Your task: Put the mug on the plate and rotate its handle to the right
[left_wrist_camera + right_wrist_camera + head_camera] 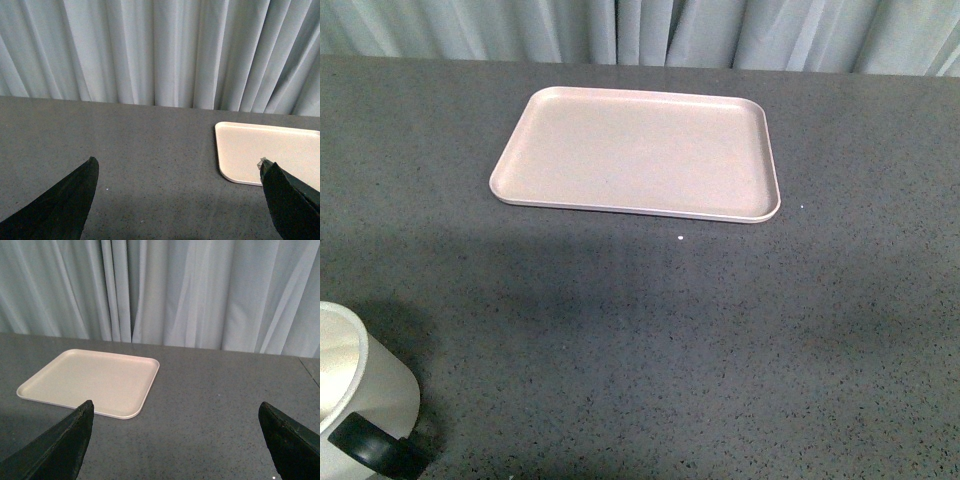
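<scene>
The white mug (365,385) stands at the near left corner of the grey table, partly cut off by the picture's edge; its black handle (375,447) shows at the bottom, pointing toward me. No smiley face shows. The pale pinkish plate (635,152) lies empty at the far middle of the table; it also shows in the left wrist view (270,152) and the right wrist view (92,381). My left gripper (179,167) is open above bare table, left of the plate. My right gripper (176,410) is open above bare table, right of the plate. Neither arm shows in the front view.
The dark grey speckled table (720,330) runs back to a pale blue-grey curtain (640,30) along its far edge. The table's right edge shows in the right wrist view (310,372).
</scene>
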Motion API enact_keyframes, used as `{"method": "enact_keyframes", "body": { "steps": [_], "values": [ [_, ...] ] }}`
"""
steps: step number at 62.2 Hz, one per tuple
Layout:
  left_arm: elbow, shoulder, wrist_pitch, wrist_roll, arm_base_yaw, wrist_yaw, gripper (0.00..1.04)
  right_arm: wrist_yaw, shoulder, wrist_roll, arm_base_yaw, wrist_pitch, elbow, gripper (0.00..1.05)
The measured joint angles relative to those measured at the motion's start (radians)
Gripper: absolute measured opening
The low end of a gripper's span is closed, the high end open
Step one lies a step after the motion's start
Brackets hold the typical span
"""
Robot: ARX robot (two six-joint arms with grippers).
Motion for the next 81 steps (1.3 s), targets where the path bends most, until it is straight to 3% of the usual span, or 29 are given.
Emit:
{"method": "enact_keyframes", "body": {
  "steps": [24, 28, 30, 34, 54, 62, 81],
  "values": [
    [0.000, 0.000, 0.000, 0.000, 0.000, 0.000, 0.95, 0.000, 0.000, 0.000, 0.000, 0.000, 0.000, 0.96],
    [0.053, 0.077, -0.144, -0.063, -0.031, -0.090, 0.95, 0.000, 0.000, 0.000, 0.000, 0.000, 0.000, 0.96],
    [0.137, 0.193, -0.312, -0.130, -0.045, -0.163, 0.95, 0.002, 0.000, 0.000, 0.000, 0.000, 0.000, 0.96],
    [0.215, 0.358, -0.427, -0.158, -0.031, -0.180, 0.95, -0.001, 0.000, 0.000, 0.000, 0.000, 0.000, 0.96],
    [0.380, 0.803, -0.231, 0.073, 0.159, -0.126, 0.95, 0.000, 0.000, 0.000, 0.000, 0.000, 0.000, 0.96],
    [0.409, 0.899, -0.211, 0.119, 0.154, -0.110, 0.95, 0.000, 0.000, 0.000, 0.000, 0.000, 0.000, 0.96],
    [0.412, 1.010, -0.192, 0.117, 0.041, -0.104, 0.95, 0.000, 0.000, 0.000, 0.000, 0.000, 0.000, 0.96]
  ]
}}
